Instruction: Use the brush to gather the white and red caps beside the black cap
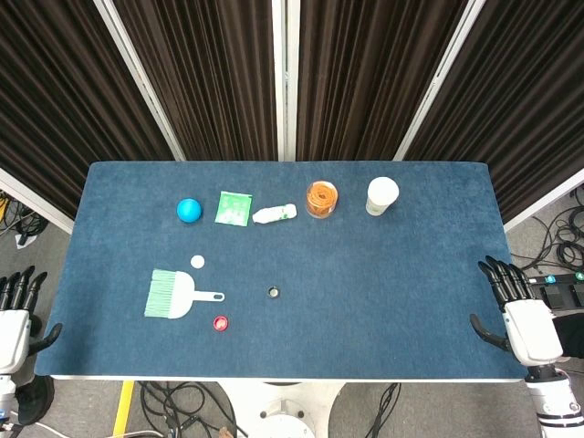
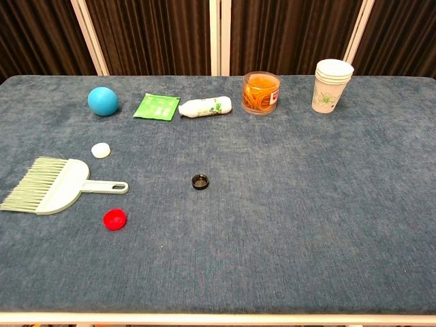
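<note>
Brush (image 2: 51,187) flat btw white cap (image 2: 101,150), red cap (image 2: 114,219) (untouched).

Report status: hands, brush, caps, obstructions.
Left hand and right hand open, off table edges. Brush untouched, between white cap and red cap. Black cap apart; path clear.

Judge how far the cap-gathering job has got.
Nothing done: the white cap and red cap lie apart from the black cap. Nothing in hand: the brush lies untouched, left hand and right hand off the table edges. Everything remains.
</note>
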### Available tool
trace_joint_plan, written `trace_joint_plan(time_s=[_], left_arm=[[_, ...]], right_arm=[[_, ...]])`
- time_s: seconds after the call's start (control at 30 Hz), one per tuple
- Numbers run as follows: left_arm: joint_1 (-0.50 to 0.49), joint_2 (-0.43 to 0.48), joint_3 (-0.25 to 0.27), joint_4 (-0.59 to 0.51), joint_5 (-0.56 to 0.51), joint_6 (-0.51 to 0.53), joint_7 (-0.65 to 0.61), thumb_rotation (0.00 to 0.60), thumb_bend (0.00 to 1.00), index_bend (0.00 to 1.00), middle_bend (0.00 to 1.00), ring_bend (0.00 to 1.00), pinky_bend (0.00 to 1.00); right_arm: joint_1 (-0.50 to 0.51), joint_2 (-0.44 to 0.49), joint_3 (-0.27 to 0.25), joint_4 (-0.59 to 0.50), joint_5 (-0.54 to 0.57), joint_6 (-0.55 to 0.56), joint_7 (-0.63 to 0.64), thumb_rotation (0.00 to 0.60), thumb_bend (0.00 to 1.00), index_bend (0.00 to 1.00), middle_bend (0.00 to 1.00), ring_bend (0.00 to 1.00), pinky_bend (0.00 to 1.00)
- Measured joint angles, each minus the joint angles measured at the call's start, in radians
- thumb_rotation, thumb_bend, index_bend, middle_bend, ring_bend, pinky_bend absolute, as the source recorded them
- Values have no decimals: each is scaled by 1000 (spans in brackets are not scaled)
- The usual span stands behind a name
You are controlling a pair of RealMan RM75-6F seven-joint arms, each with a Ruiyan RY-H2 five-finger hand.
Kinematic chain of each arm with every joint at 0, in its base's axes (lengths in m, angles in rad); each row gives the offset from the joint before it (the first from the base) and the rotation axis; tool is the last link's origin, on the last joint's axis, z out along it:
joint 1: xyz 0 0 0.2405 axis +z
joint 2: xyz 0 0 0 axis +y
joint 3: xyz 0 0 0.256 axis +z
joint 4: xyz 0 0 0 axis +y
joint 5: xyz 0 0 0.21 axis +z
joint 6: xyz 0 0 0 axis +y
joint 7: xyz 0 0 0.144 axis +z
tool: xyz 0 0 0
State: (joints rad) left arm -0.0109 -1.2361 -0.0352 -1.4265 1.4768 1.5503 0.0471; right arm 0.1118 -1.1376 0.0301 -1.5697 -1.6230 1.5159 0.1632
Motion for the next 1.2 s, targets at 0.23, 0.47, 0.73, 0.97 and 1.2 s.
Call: trace_joint_plan(time_s=[0.23,0.47,0.73,0.97,1.2], left_arm=[[6,-2,4,3,2,3,-4,600,227,74,0,0,4],[3,0,-1,3,6,7,1,600,227,73,0,0,4],[-25,8,-10,-6,21,-13,-3,600,225,114,66,3,4],[-116,23,-27,-21,48,-119,-54,600,223,318,273,204,210],[-255,-22,-45,-13,60,-291,-61,600,222,345,331,213,242]], right_arm=[[-3,0,-2,1,-10,12,1,600,233,0,33,0,0],[-8,-1,-4,6,-14,23,9,600,233,0,33,0,0],[-5,8,7,13,-12,30,15,600,233,0,34,0,0],[14,35,26,3,-8,20,0,600,233,0,37,0,0],[31,61,46,-15,18,-2,-11,600,233,0,38,0,0]])
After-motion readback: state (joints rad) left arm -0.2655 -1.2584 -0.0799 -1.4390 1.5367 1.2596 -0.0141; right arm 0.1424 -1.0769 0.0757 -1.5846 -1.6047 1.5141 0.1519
